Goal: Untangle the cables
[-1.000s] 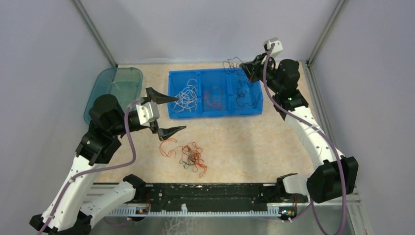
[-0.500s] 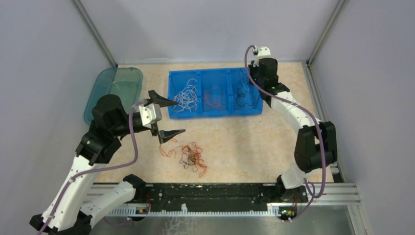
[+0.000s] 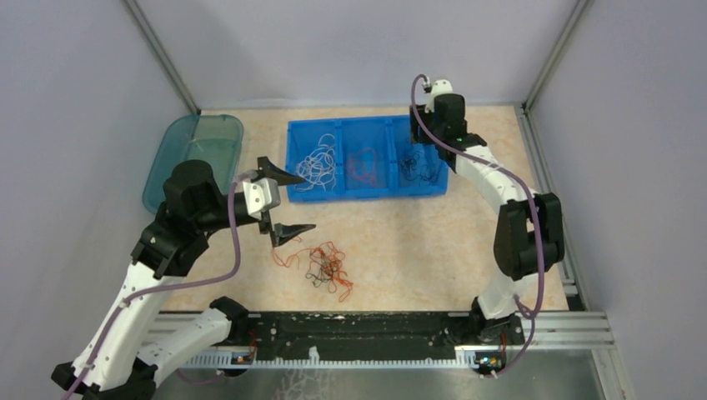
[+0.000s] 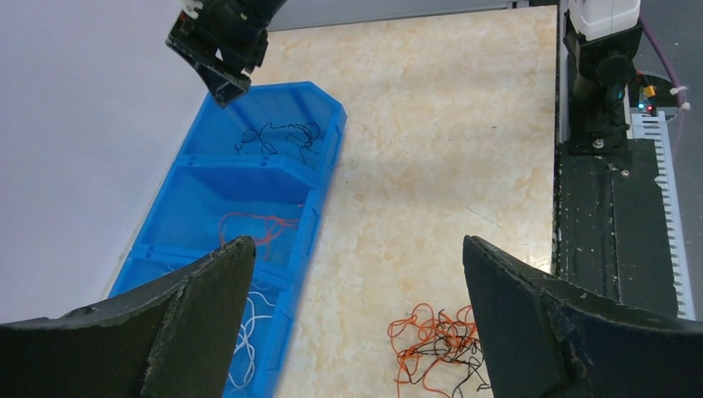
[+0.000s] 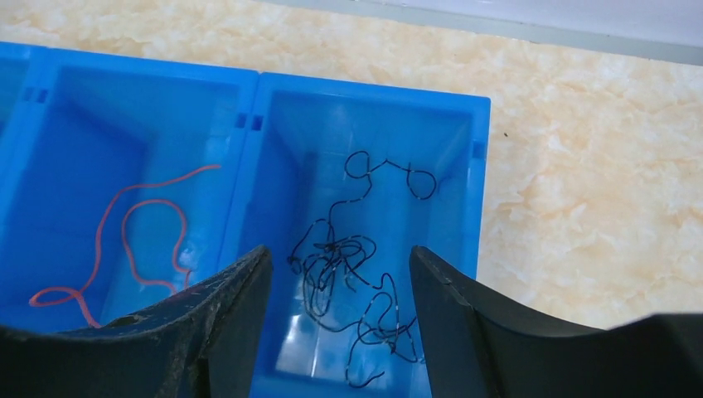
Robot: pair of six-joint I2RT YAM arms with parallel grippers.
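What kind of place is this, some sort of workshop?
Most likely a robotics lab test cell: a left arm and right arm bolted at a walled-in table edge, plus a blue sorting bin and a tangle of thin cables.

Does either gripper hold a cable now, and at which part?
Nothing is held. Both the left gripper and the right gripper are open; the black cables lie loose in the blue bin below it.

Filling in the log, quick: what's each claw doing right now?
Left claw: open, holding nothing.
Right claw: open, empty, over the black cables in the blue bin.
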